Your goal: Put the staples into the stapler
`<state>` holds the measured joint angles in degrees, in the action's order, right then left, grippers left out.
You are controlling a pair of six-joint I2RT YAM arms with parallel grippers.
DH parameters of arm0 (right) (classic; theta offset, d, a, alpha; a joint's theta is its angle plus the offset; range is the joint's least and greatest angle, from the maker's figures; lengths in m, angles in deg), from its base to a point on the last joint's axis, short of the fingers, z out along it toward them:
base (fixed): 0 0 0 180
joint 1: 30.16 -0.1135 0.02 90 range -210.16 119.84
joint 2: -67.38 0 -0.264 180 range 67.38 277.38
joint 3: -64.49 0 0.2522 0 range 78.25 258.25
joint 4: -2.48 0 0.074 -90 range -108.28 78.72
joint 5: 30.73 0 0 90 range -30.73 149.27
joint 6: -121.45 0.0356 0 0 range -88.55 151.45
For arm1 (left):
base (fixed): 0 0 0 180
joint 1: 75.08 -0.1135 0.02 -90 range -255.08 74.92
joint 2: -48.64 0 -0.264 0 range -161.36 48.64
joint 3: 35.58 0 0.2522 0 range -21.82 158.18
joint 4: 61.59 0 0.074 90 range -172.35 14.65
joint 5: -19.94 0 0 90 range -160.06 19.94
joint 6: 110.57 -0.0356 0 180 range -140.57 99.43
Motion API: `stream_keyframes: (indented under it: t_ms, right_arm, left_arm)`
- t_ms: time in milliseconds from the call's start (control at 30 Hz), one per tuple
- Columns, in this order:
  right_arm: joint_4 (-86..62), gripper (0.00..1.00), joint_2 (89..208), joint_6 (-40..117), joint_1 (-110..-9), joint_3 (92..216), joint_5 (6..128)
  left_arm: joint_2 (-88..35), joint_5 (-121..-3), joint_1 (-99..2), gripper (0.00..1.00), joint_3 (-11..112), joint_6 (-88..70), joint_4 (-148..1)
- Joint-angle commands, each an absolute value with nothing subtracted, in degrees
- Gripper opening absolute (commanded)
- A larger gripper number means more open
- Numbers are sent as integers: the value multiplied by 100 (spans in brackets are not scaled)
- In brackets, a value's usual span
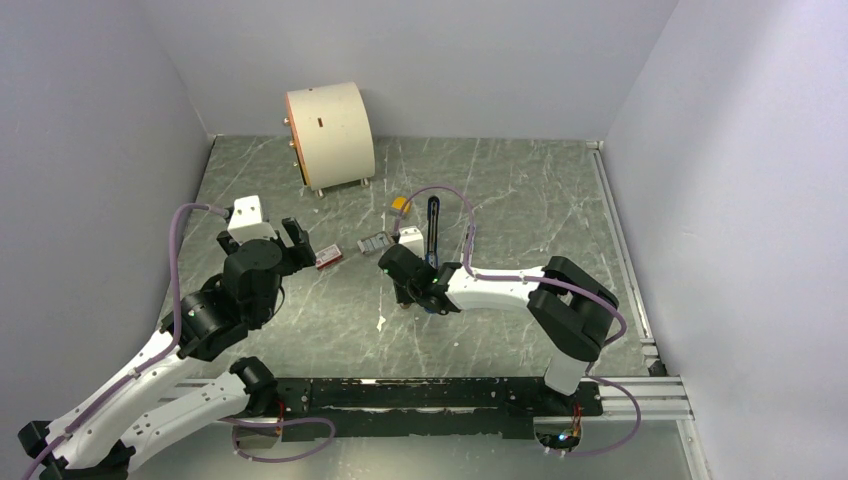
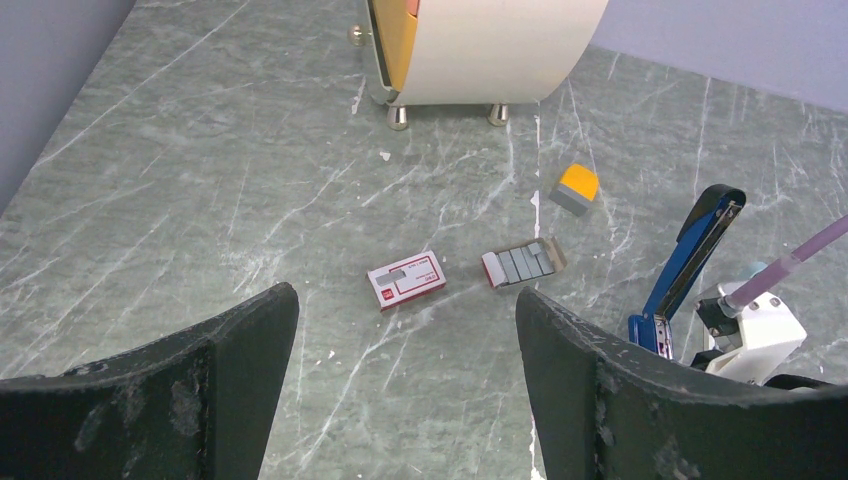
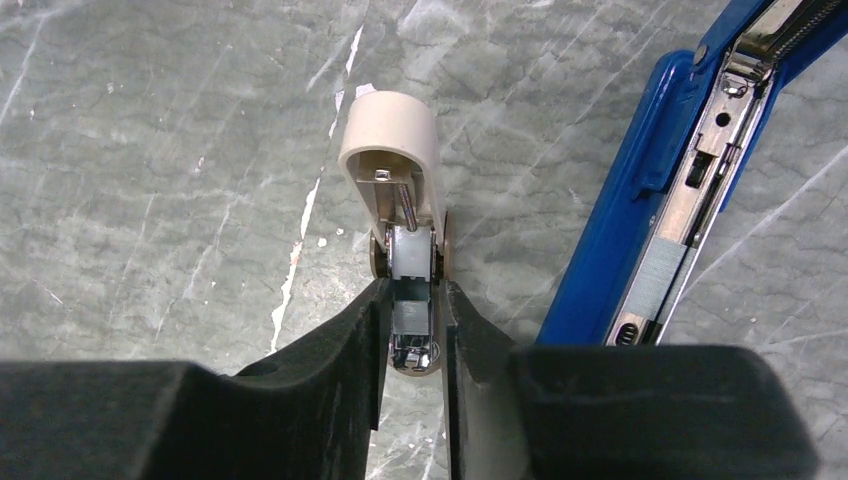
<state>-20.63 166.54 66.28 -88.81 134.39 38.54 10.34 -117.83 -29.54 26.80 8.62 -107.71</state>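
Observation:
The blue stapler (image 1: 432, 225) lies hinged open on the table; its metal channel shows in the right wrist view (image 3: 690, 170) with a grey strip lying in it. Several grey staples strips (image 2: 522, 264) lie in an open little tray, also seen from above (image 1: 375, 243). My right gripper (image 3: 412, 300) is down at the table just left of the stapler, shut on a small beige-grey block (image 3: 392, 140) with a metal insert. From above it (image 1: 412, 280) hides most of that block. My left gripper (image 2: 404, 305) is open and empty, held above the table short of the tray.
A red-and-white box (image 2: 406, 279) lies left of the tray. An orange-and-grey block (image 2: 577, 188) sits further back. A large white cylinder on small feet (image 1: 330, 130) stands at the back left. Walls close in on three sides.

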Motion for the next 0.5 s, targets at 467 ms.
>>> stream_keyframes:
  t_ms: [467]
  right_arm:
    - [-2404, 34, 16359, 6561, -8827, 13904, 3816]
  left_arm:
    - [1026, -11725, -2982, 85, 2665, 868, -10583]
